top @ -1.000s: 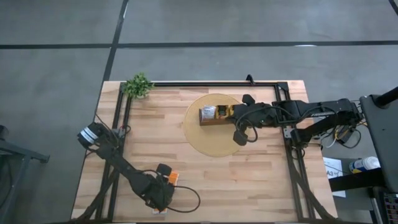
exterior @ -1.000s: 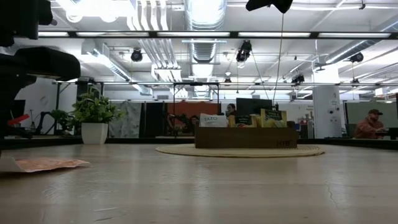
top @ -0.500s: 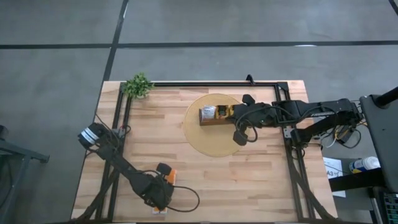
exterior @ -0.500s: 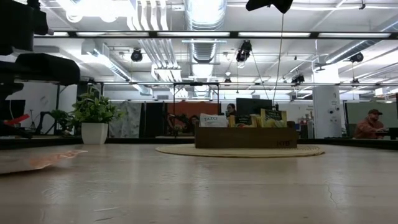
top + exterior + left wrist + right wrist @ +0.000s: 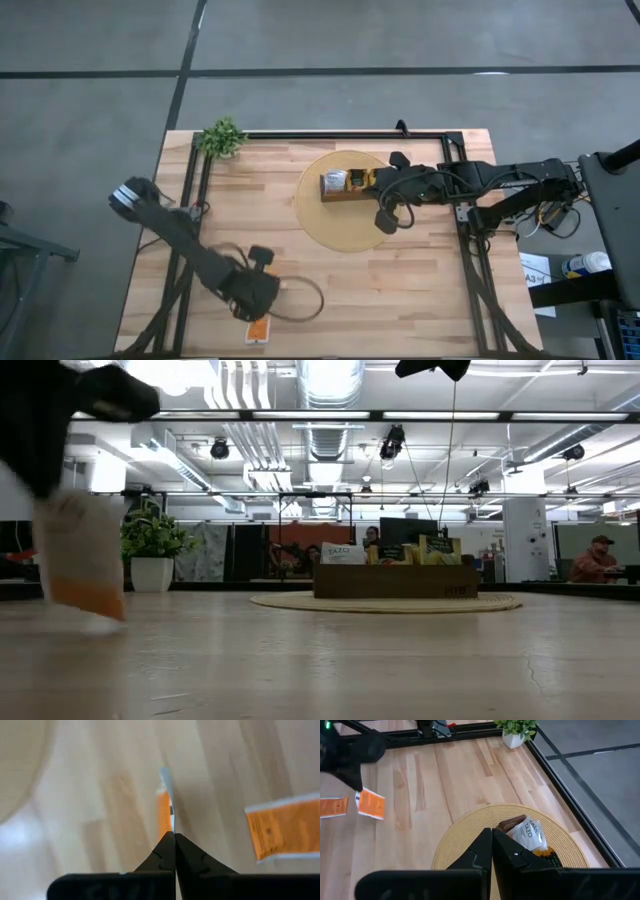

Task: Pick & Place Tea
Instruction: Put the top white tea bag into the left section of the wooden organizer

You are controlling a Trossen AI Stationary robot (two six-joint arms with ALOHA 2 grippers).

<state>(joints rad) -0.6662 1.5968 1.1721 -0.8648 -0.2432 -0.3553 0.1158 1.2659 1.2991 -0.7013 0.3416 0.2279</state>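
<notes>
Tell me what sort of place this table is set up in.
Most likely an open-plan lab or industrial-style workspace. In the low view, bare ducts and pipes run across the ceiling, a person sits at a desk far behind the table, and a potted plant stands at the table's far edge.

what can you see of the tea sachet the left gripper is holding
The sachet is a small flat packet, white along its top with an orange lower part, papery looking. It hangs clear of the wooden table, pinched at its upper edge by the shut left gripper, and shows edge-on in the left wrist view. A second orange sachet lies flat on the table just below it.
</notes>
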